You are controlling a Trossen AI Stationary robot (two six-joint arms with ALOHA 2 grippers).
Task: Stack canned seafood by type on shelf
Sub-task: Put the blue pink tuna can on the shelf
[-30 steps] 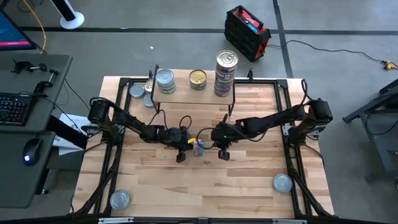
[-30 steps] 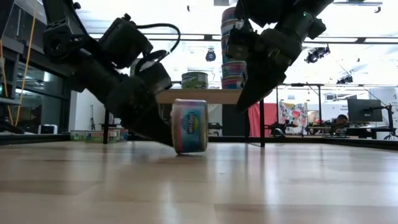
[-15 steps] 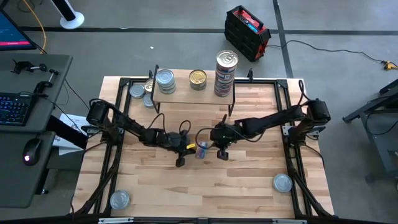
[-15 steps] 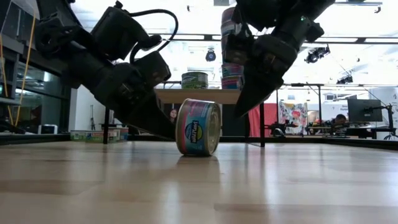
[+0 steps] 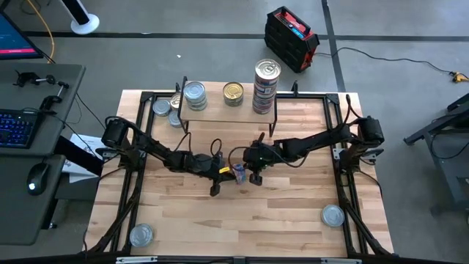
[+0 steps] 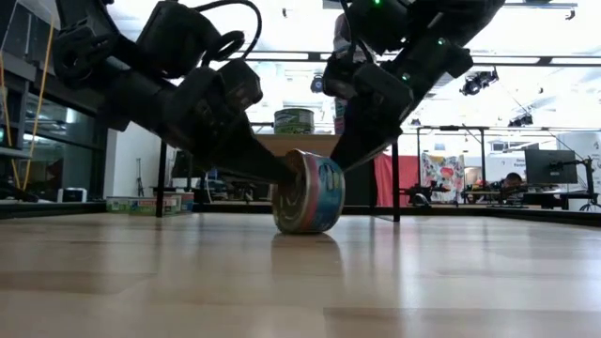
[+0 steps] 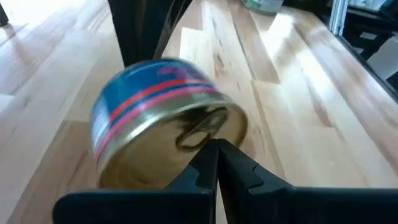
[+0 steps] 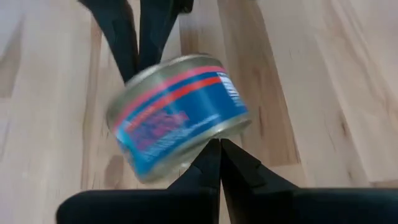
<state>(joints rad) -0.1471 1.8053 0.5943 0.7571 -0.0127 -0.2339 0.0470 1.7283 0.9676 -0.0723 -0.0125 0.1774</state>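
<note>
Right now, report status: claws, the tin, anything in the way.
Left claw shut, right claw shut, one on each side of the tin. Tin on edge on the table, tilted, not gripped. Shelf holds three stacks; path open.

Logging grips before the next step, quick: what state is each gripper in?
Left gripper: closed, holding nothing, tips against the tipped blue can.
Right gripper: closed, holding nothing, tips at the same can.

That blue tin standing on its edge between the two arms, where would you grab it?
Judging by its pose, the blue tin is tipped on its rim, so grip the two flat faces, lid and base, coming from above. Both shut grippers, left and right, only press against it.
</note>
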